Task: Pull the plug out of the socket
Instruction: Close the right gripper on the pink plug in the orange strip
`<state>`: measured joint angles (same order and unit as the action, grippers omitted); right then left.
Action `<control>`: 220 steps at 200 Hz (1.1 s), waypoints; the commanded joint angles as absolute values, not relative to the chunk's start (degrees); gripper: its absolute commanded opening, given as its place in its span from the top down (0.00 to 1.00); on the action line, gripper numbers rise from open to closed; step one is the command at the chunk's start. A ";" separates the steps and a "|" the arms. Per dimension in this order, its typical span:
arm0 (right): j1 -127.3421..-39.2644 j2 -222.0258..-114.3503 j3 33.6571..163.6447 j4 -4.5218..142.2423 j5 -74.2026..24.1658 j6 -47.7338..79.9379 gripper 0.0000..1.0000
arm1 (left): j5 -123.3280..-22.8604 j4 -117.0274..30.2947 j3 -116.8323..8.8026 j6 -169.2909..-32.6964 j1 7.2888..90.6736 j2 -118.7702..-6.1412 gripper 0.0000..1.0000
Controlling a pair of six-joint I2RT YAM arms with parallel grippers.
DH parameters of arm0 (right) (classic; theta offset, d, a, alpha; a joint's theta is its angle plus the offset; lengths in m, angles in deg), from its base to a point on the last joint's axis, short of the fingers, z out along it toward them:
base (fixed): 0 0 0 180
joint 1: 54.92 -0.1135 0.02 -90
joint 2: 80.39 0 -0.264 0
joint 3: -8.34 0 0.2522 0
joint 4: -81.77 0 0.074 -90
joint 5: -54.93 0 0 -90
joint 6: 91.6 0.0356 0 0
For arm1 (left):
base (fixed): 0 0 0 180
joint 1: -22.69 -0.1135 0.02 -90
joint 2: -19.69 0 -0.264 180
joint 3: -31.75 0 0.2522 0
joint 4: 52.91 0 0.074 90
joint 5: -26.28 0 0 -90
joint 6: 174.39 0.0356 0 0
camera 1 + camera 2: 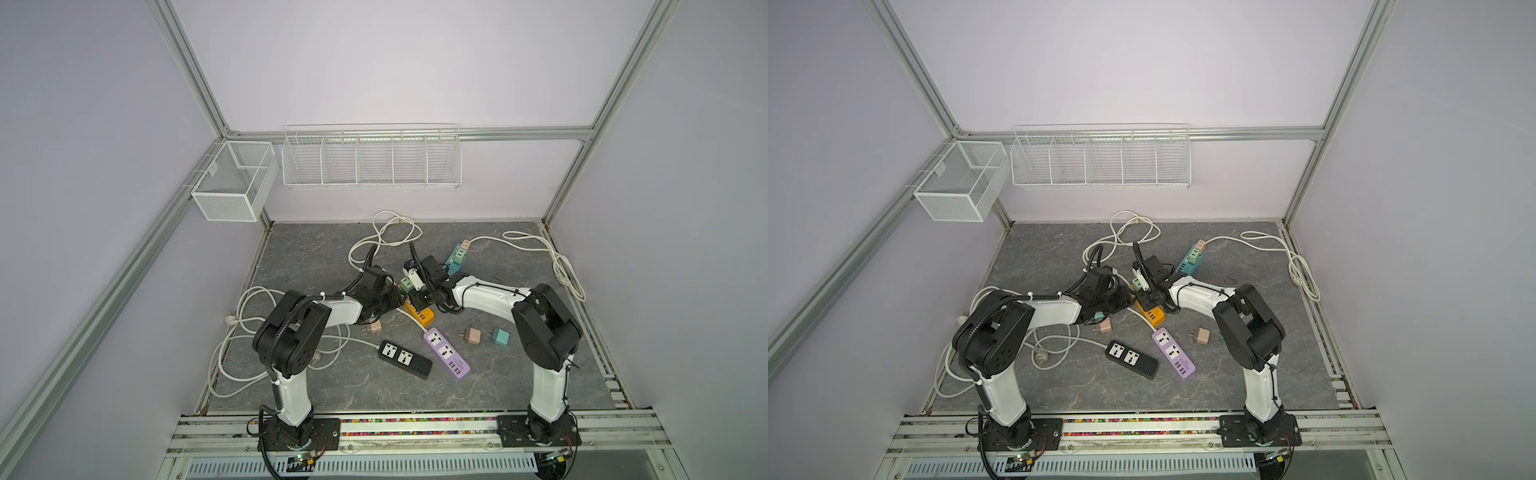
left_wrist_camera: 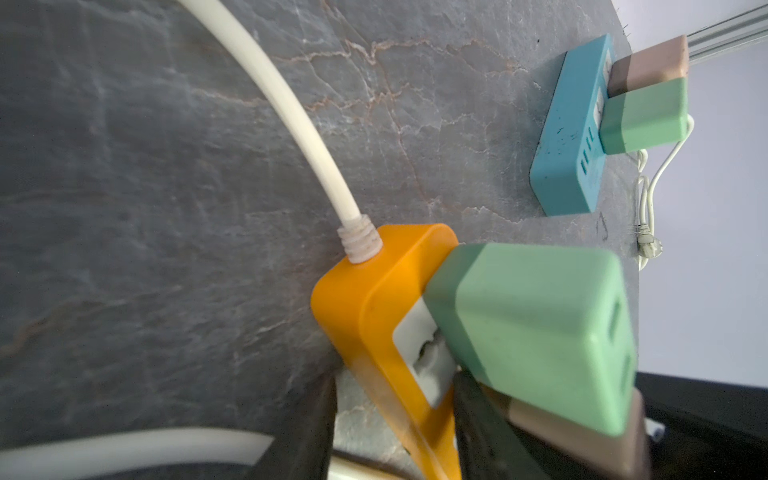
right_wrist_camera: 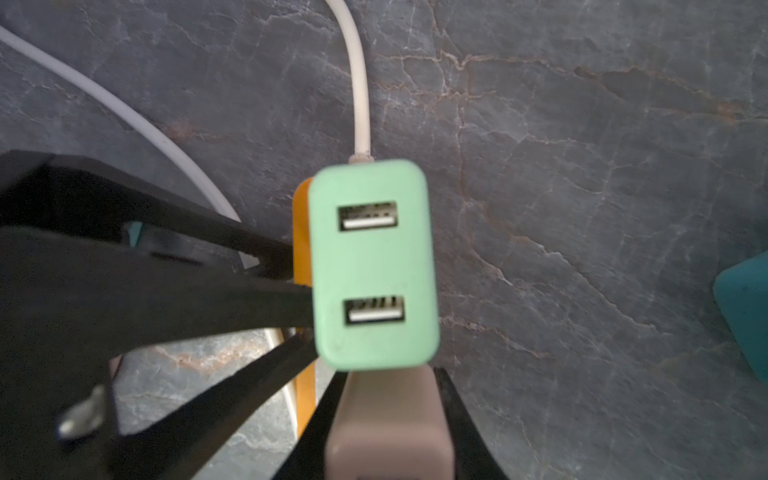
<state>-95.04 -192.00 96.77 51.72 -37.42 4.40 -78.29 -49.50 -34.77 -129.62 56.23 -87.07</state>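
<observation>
Gripping the beige plug (image 3: 386, 432), the right jaws are closed on it; it stands on the orange strip (image 2: 361, 299) beside a green plug (image 2: 540, 332), mid-tabletop (image 2: 166, 208). Left jaws straddle the strip, partly open.

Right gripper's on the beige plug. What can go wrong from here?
The left gripper straddles the orange power strip with a gap on one side; pulling now may lift it.
The green two-port USB charger abuts the beige plug adapter in the right gripper and may get dragged.
</observation>
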 commanded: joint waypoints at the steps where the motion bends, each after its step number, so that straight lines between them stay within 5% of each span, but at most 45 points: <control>1: -95.34 -191.10 97.75 48.97 -36.12 3.12 0.79 | -75.74 -42.69 -35.15 -130.35 57.75 -91.49 0.55; 220: -94.99 -188.29 96.35 47.82 -39.68 1.94 0.82 | -68.56 -40.74 -32.29 -132.90 60.83 -89.18 0.55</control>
